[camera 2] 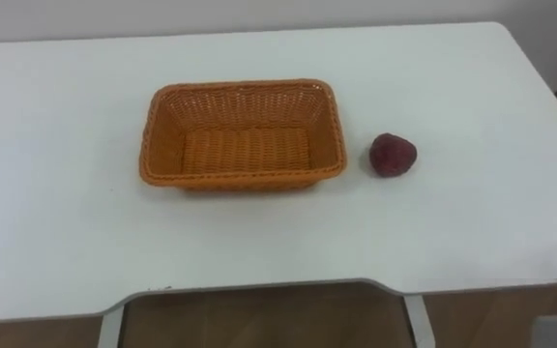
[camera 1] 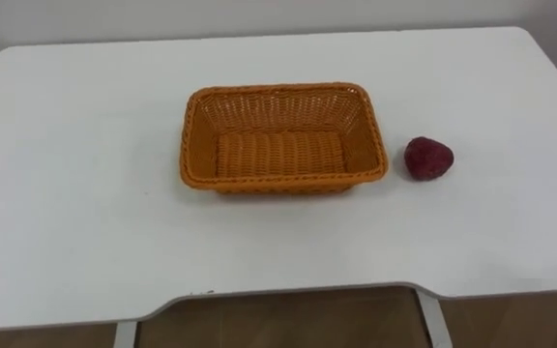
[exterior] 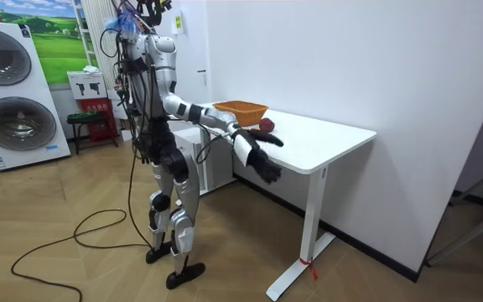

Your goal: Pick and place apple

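A dark red apple (camera 1: 427,159) lies on the white table (camera 1: 75,203), just to the right of an orange wicker basket (camera 1: 190,145) and a small gap away from it. The basket holds nothing. In the room view I stand at the table's long front edge with both arms held forward. My right hand (exterior: 267,171) hangs in front of the table edge, below the tabletop, fingers loosely spread. My left hand (exterior: 272,140) is at about tabletop height near the edge, fingers relaxed. Neither hand touches the apple (exterior: 266,125).
The table stands against a white wall. A washing machine (exterior: 11,101) and a small green stool (exterior: 90,122) stand behind me at the room view's left. Wood floor lies around the table's white legs (exterior: 313,218).
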